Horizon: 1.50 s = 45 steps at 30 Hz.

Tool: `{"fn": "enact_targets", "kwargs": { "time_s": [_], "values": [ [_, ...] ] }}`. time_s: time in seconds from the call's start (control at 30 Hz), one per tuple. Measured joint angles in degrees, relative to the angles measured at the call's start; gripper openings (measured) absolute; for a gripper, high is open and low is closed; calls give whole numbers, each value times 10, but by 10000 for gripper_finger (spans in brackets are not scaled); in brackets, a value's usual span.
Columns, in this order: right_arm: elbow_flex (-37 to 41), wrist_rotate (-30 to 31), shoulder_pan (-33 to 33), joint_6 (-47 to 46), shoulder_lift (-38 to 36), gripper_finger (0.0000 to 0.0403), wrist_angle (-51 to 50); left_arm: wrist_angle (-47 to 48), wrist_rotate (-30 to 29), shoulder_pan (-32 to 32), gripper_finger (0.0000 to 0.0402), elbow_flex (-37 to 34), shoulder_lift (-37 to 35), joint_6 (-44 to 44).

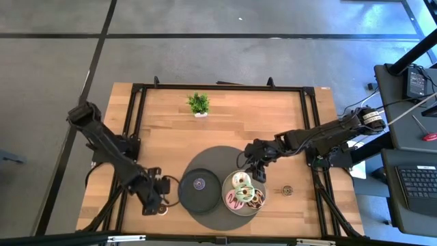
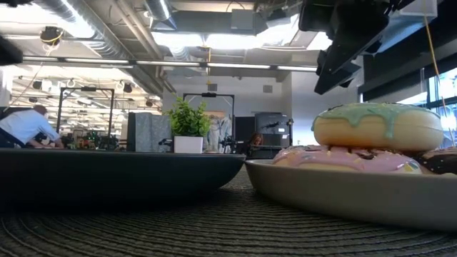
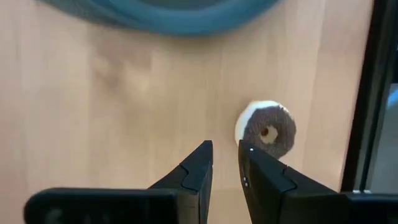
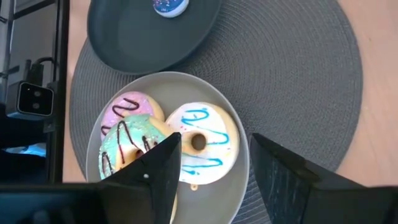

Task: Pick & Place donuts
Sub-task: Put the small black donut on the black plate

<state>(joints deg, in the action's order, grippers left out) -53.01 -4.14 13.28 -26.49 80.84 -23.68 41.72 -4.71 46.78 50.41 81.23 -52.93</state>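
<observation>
**benchwatcher:** Wood tabletop [image 1: 225,126] with a black frame, and a little potted plant [image 1: 199,104] at the far side, well clear of everything. A round woven mat [image 1: 213,160] held both plates. The dark plate [image 1: 199,186] had just a tiny purple donut [image 1: 199,183] in the middle. The pale plate [image 1: 232,208] touching it held the white donut [image 4: 200,144], the green donut [image 4: 132,145] and the pink donut [image 4: 132,107] bunched together.

**loopy_q:** Where were the arms?

**benchwatcher:** The right gripper [image 4: 214,163] hung over the pale plate, jaws about half open, gripping nothing. The left gripper [image 3: 225,160] was down by the near-left edge, fingers nearly closed but empty, with a tiny chocolate donut [image 3: 268,130] just beside them. Only its wrist camera showed that one properly. Overhead showed another small brown donut [image 1: 287,190] alone on bare wood right of the mat. Table-level view showed the green one stacked on the pink, and a person [image 2: 25,125] in the room behind.
</observation>
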Motion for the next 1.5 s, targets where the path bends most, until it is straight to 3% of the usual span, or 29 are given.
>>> {"fn": "enact_targets", "kwargs": {
  "time_s": [0.37,0.9,1.1,1.5],
  "values": [
    [0,0,0,2,0,192,0,-39,-5,31,78,0,66,-57],
    [0,2,0,1,0,192,-1,-47,-7,31,154,0,80,-97],
    [0,2,0,2,0,192,-1,-62,-2,31,156,0,80,-133],
    [0,2,0,15,0,192,-1,-75,-4,35,144,0,80,-101]
  ]
}}
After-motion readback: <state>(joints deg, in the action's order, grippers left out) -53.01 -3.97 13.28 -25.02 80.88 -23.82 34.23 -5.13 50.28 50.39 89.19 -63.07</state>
